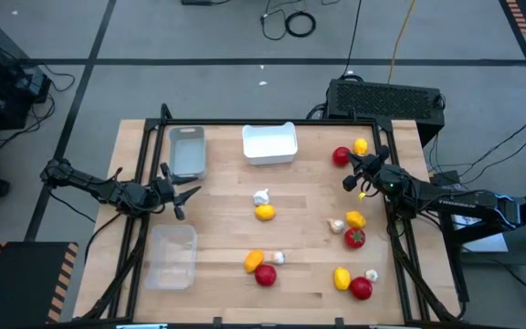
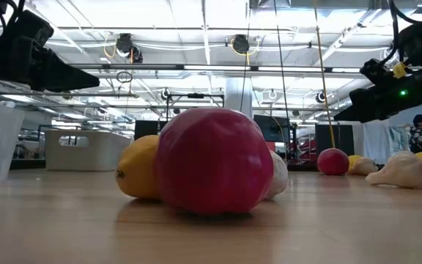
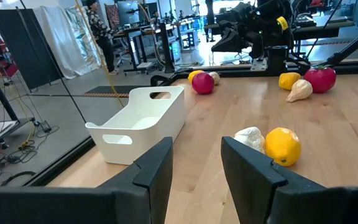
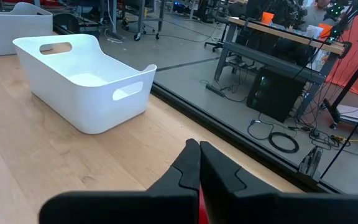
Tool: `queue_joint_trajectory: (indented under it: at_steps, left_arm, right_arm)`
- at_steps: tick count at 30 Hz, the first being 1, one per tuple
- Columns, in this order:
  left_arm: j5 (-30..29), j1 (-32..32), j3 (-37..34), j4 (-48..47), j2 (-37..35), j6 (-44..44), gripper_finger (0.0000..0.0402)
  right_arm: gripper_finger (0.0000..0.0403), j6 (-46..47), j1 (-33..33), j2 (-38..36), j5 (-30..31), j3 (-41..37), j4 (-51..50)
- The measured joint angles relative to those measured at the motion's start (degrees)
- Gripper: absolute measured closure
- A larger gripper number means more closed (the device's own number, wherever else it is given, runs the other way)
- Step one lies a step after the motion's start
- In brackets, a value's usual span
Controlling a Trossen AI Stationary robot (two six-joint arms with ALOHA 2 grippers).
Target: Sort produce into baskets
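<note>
Tomatoes, lemons and garlic bulbs lie scattered on the wooden table. A lemon and a garlic bulb sit mid-table, and a tomato sits near the front. At the far edge stand the grey basket and the white basket. The clear basket stands at the near left. My left gripper hovers at the left edge, open and empty, facing the white basket. My right gripper hovers at the right, shut and empty, beside a tomato and a lemon.
More produce lies on the right half: a tomato, a lemon, a garlic bulb, and a tomato with a lemon near the front. A black frame borders the table. A person stands in the room beyond it.
</note>
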Motion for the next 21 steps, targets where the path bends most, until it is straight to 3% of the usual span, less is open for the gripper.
queue_joint_trajectory:
  at_steps: [10, 16, 21]
  left_arm:
    - [0.4, 0.02, 0.0, 1.22, 0.01, 1.4, 0.0258]
    - [2.76, 1.31, -0.01, 21.71, -0.01, 2.11, 0.0258]
    - [4.7, 4.3, -0.01, 36.33, 0.01, 2.95, 0.0258]
  right_arm:
    - [0.0403, 8.04, 0.0, -0.01, -0.19, 0.02, 3.04]
    - [0.0403, 14.41, -0.02, -0.01, -0.86, 0.02, 8.71]
    - [0.0403, 12.35, -0.01, 0.04, -13.82, 0.04, 20.58]
